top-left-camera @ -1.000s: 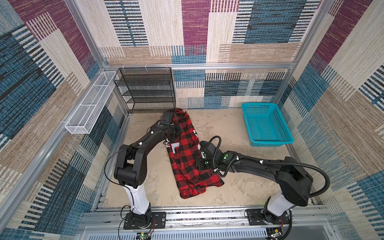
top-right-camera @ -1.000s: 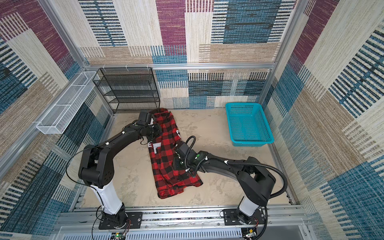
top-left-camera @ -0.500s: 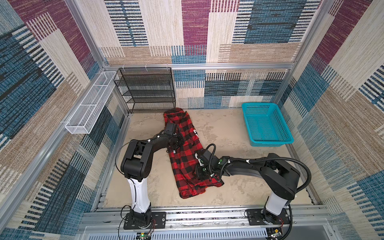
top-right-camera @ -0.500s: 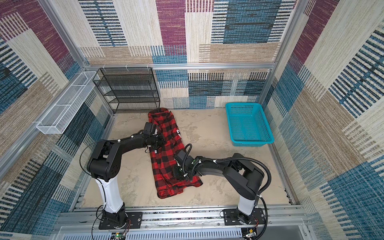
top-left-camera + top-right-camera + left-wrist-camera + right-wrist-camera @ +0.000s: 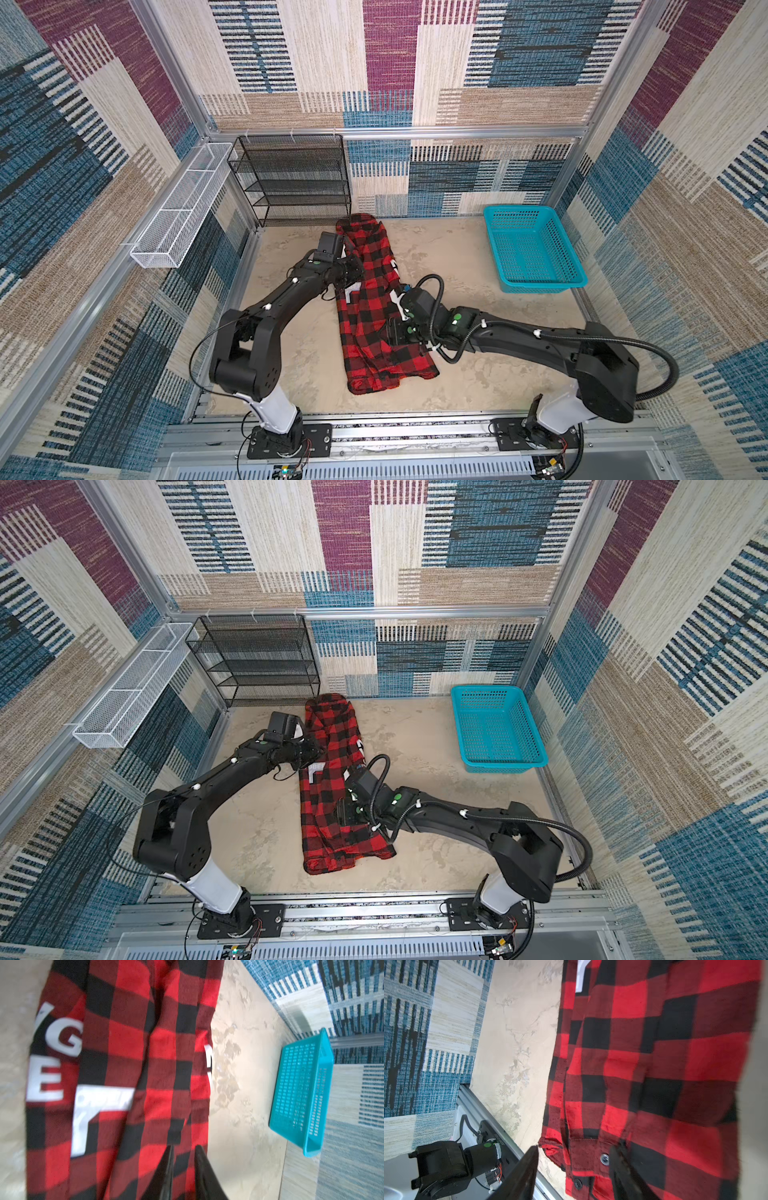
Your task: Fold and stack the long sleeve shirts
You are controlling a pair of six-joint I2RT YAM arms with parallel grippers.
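One soft red-and-black buffalo-check flannel shirt (image 5: 370, 324) with white block lettering (image 5: 80, 1132) is lying as a long, narrow strip on the beige marbled tabletop (image 5: 478, 361). It is sitting well apart from the turquoise perforated plastic basket (image 5: 540, 286), on the basket's side toward the black mesh shelf rack (image 5: 291, 178).

In both top views the strip's far end is reaching almost to the foot of that rack, farther back than the basket's rear wall. Its near hem is spreading wider, nearer than the basket's front wall, and stopping short of the front metal rail (image 5: 415, 419). The long edge facing the basket is running fairly straight, and a buttoned cuff (image 5: 589, 1151) is lying by the opposite edge.

The left gripper (image 5: 185, 1147) is hovering over the half of the strip away from the basket, its fingers only slightly parted and pinching nothing. The right gripper (image 5: 577, 1146) is standing with its jaws spread wide to either side of the cuff, clamping nothing.

A broad bare band of tabletop is stretching between shirt and basket, crossed only by the right arm (image 5: 519, 336). A second bare band is lying beyond the shirt, away from the basket, crossed by the left arm (image 5: 282, 299). Farthest from the basket, a white wire wall basket (image 5: 174, 220) is hanging off the table.
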